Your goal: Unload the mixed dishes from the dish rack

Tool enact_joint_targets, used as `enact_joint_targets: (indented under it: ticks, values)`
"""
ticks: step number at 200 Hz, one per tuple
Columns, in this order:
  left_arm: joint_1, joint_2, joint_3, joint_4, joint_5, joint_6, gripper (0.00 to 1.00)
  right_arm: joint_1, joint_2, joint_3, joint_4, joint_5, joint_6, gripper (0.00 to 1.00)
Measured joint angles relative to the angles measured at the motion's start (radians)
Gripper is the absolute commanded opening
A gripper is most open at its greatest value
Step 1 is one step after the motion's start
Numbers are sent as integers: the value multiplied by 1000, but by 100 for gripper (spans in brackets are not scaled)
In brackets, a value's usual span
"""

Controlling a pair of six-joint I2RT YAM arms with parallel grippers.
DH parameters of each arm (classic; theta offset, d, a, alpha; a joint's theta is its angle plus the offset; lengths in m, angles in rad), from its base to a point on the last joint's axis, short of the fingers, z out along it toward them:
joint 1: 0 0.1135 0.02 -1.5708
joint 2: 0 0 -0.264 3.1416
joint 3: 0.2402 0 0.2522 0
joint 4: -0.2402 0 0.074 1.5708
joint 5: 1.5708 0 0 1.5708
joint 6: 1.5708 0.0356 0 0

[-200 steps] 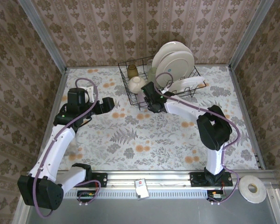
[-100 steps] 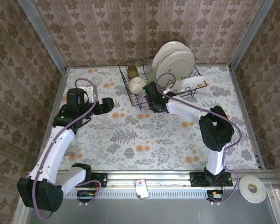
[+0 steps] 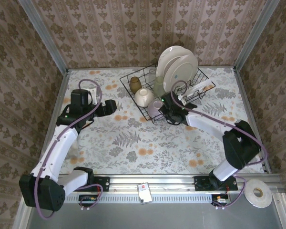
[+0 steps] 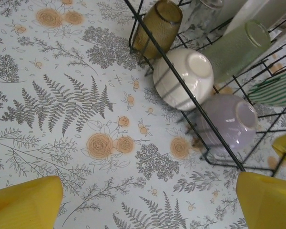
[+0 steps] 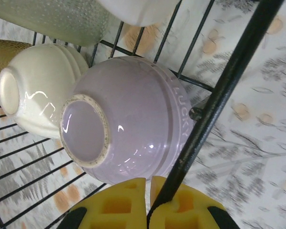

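The black wire dish rack (image 3: 127, 88) stands askew at the back of the table, holding white plates (image 3: 177, 64) upright, a pale green glass (image 3: 159, 88), a brown cup (image 3: 135, 83), a cream bowl (image 3: 143, 97) and a lavender bowl (image 3: 154, 109). My right gripper (image 3: 165, 108) is at the rack's near corner, shut on its rim wire (image 5: 221, 90), right beside the upturned lavender bowl (image 5: 133, 129). My left gripper (image 3: 112, 106) hovers open over bare tablecloth left of the rack, its fingertips (image 4: 24, 202) wide apart, with the cream bowl (image 4: 183, 78) and lavender bowl (image 4: 229, 124) ahead.
Patterned walls close in the table at the back and both sides. A white tape roll (image 3: 257, 193) and a small card (image 3: 144, 191) lie by the front rail. Floral tablecloth (image 3: 133, 143) stretches open between the arms.
The right gripper has shut on the rack's wire and drawn back to the right. The rack has swung round and slid nearer with it. The left arm has barely moved.
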Motion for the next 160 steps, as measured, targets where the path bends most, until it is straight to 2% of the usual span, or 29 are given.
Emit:
enact_joint_targets:
  ticks: [90, 116, 160]
  values:
    - [-74, 224, 144, -18, -80, 66, 90, -30, -341, -312, 26, -186, -308, 0]
    - [-108, 272, 190, -42, -108, 103, 89, -93, -445, -372, -24, -260, -391, 0]
    - [-148, 349, 218, -58, -130, 124, 82, -269, -576, -434, -108, -368, -498, 0]
